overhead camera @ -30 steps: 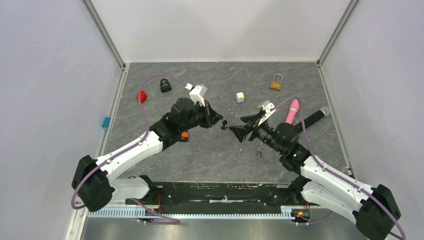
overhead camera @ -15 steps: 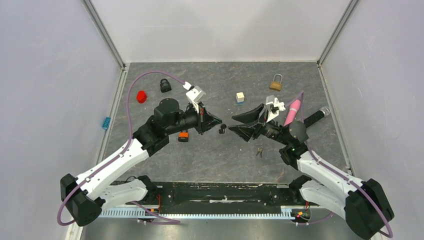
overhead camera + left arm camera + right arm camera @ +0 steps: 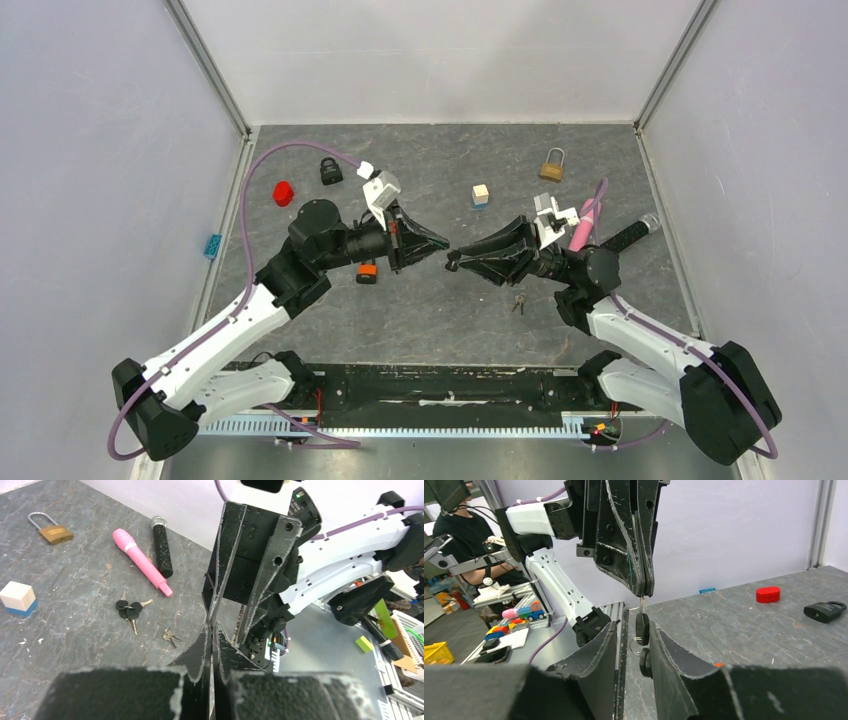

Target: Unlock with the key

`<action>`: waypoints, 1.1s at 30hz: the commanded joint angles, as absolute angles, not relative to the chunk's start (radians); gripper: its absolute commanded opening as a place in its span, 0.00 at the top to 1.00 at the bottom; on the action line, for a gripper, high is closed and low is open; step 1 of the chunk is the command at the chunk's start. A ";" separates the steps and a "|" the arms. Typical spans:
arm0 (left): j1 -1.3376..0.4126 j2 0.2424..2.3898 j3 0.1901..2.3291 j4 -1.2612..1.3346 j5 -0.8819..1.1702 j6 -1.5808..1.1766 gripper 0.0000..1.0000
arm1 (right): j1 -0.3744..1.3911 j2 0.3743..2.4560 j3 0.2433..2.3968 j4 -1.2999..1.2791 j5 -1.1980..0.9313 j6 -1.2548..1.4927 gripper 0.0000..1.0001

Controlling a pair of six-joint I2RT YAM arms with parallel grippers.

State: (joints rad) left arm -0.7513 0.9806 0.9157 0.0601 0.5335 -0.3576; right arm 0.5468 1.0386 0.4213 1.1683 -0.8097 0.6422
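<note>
My left gripper (image 3: 441,249) is held above the table's middle, shut on the blade of a small key (image 3: 642,603). Its black head (image 3: 642,627) hangs below, with a ring and a second black-headed key (image 3: 645,662). My right gripper (image 3: 457,260) faces it tip to tip, open, its jaws (image 3: 634,626) on either side of the hanging key heads; the right finger (image 3: 663,647) is against them. In the left wrist view my left gripper (image 3: 211,628) is shut. A black padlock (image 3: 329,171) lies at the back left and a brass padlock (image 3: 551,166) at the back right.
A red piece (image 3: 284,192), an orange piece (image 3: 367,273), a white-and-blue cube (image 3: 481,194), a pink microphone (image 3: 584,221) and a black microphone (image 3: 630,236) lie on the table. Loose keys (image 3: 518,300) lie under the right arm. Grey walls close in three sides.
Both arms have swung so the grippers meet tip to tip. The right gripper's open jaws have come up around the key heads hanging from the left gripper.
</note>
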 commanded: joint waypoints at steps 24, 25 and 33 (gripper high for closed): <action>-0.755 0.963 0.897 0.233 0.653 -0.449 0.98 | 0.544 1.093 0.462 1.447 -0.861 0.826 0.79; -0.755 0.964 0.898 0.235 0.655 -0.449 0.98 | 0.545 1.096 0.463 1.451 -0.861 0.832 0.79; -0.756 0.967 0.899 0.251 0.664 -0.454 0.98 | 0.545 1.104 0.470 1.457 -0.859 0.844 0.82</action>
State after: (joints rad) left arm -0.7528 0.9684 0.8963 0.1932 0.6384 -0.4046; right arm 0.5457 1.0988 0.4248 1.3838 -0.8494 0.8288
